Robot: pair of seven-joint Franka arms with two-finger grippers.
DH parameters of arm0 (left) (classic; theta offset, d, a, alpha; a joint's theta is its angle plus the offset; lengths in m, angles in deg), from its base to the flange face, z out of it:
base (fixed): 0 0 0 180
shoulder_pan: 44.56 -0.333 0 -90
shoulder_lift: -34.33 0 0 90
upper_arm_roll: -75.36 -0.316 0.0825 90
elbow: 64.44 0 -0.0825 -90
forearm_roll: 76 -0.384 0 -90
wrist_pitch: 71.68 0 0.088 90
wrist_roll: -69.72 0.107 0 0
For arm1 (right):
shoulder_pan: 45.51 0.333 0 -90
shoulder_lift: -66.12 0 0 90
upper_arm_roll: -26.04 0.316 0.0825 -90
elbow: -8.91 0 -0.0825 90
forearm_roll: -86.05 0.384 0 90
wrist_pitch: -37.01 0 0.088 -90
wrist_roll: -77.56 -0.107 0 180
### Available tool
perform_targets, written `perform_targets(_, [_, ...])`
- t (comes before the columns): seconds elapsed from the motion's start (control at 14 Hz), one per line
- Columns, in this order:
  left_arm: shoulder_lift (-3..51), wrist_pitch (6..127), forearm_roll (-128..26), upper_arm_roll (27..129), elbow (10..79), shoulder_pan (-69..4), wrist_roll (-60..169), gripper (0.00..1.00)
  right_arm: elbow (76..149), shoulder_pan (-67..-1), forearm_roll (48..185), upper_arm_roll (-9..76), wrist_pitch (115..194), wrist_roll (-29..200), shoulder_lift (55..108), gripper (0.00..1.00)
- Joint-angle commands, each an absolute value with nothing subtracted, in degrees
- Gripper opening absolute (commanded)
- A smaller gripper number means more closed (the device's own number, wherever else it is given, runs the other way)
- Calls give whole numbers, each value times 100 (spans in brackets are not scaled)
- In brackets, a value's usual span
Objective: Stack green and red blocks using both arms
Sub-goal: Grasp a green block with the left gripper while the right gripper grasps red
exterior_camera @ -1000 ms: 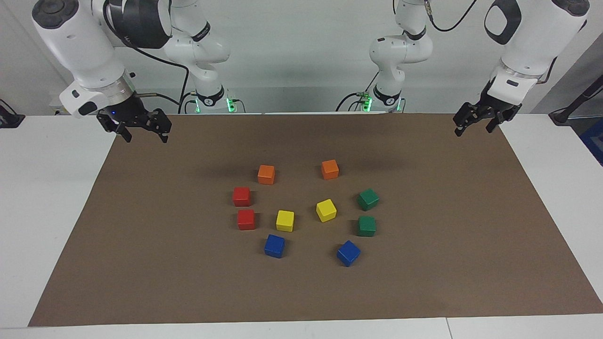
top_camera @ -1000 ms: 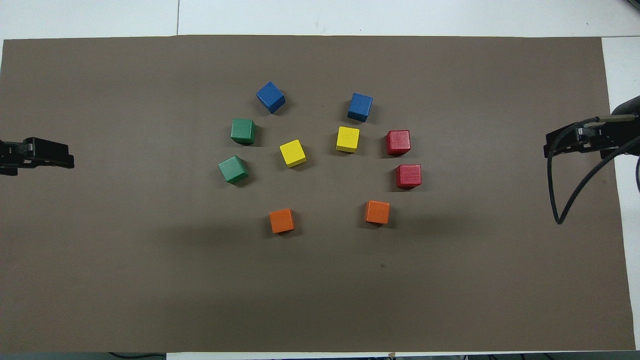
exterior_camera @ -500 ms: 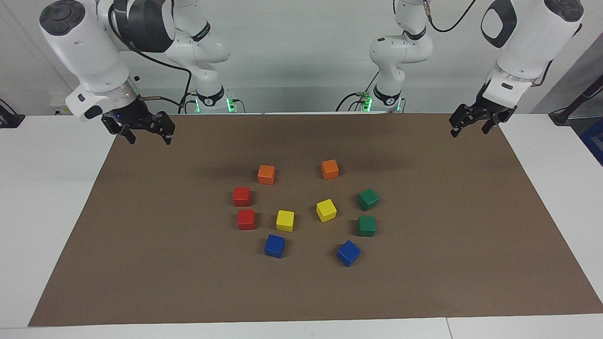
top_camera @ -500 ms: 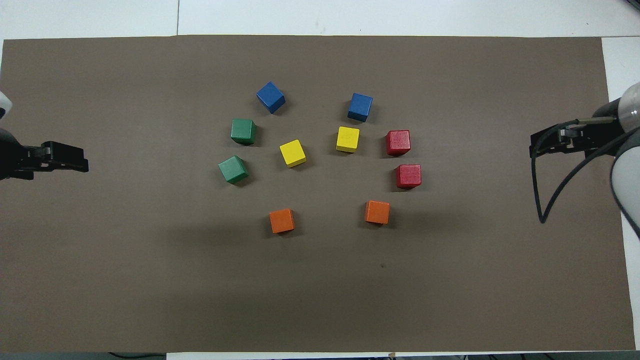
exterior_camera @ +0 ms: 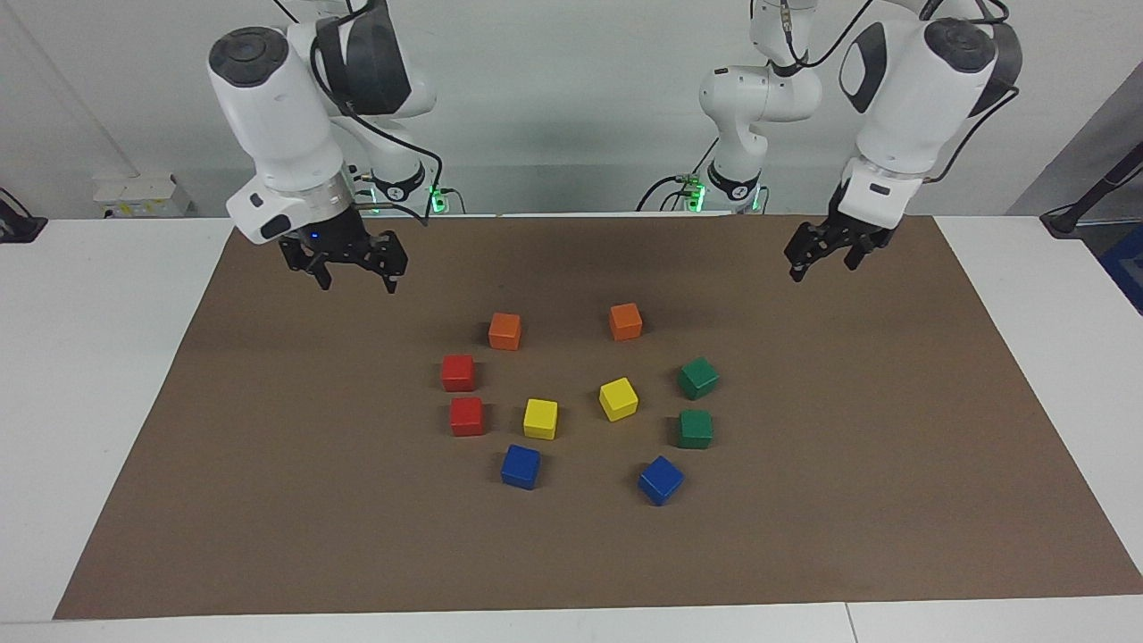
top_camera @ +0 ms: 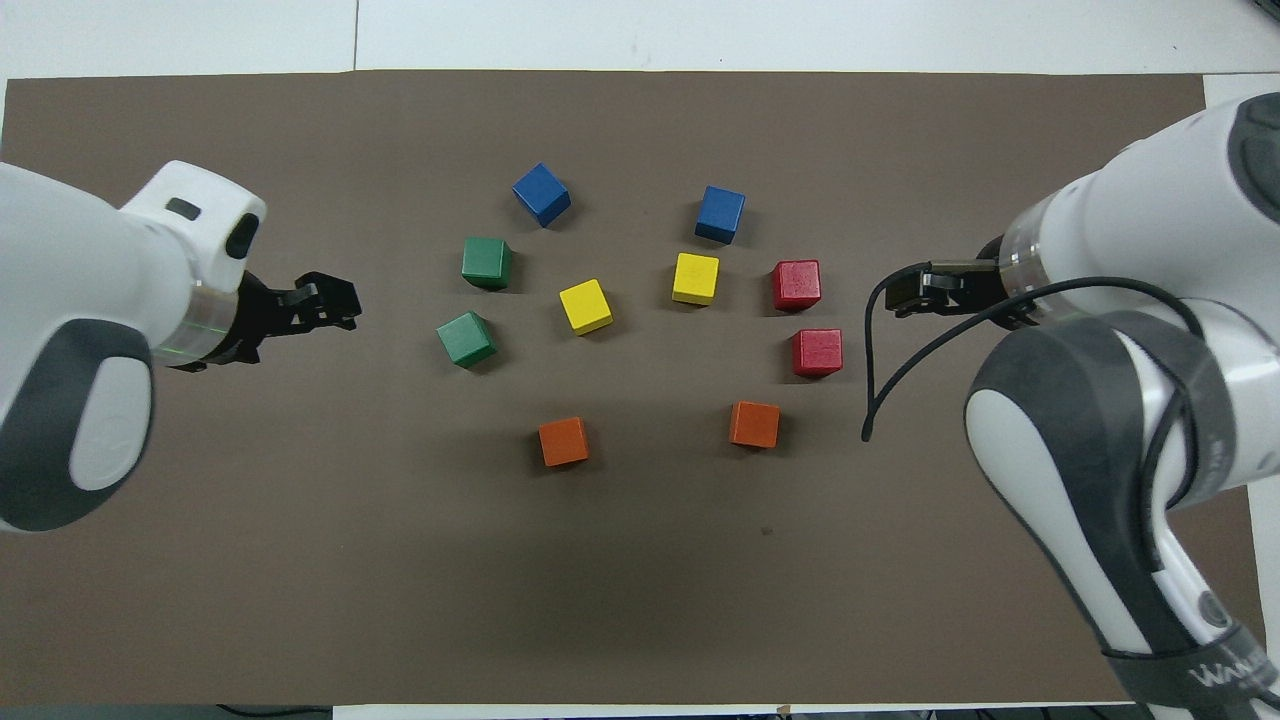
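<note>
Facing view: left gripper [exterior_camera: 818,256] and right gripper [exterior_camera: 354,268], both spread and empty, hang over the mat [exterior_camera: 893,464]. Green blocks [exterior_camera: 697,378] sit toward the left arm's end, red blocks [exterior_camera: 458,372] toward the right arm's, all unstacked. Closely spaced yellow cubes [exterior_camera: 540,418] risk being nudged during descent.

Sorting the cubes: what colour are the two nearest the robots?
Orange cubes; clearest in the facing view.
</note>
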State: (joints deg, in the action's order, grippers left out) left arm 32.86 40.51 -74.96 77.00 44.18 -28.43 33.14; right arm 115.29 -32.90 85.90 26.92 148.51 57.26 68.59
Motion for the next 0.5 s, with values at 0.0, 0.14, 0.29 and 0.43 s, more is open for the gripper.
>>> perform_targets(0.0, [2897,4633,-7459,7615,4488,-2602,2545,100,11886,-3136,8613,2683,15406,5367,6989,100])
perform_targets(0.14, [2565,4960,-7468,7598,4542,-2444,2105,100,12026,-3075,8613,2683,15688,5322,7139,100])
perform_targets(0.29, [2335,5260,-7468,7598,4568,-2382,1883,100,12350,-3013,8613,2683,16108,5217,7210,100])
perform_targets(0.43, [2194,5356,-7468,7598,4560,-2381,1604,100,12580,-3004,8613,2683,16417,5216,7280,100])
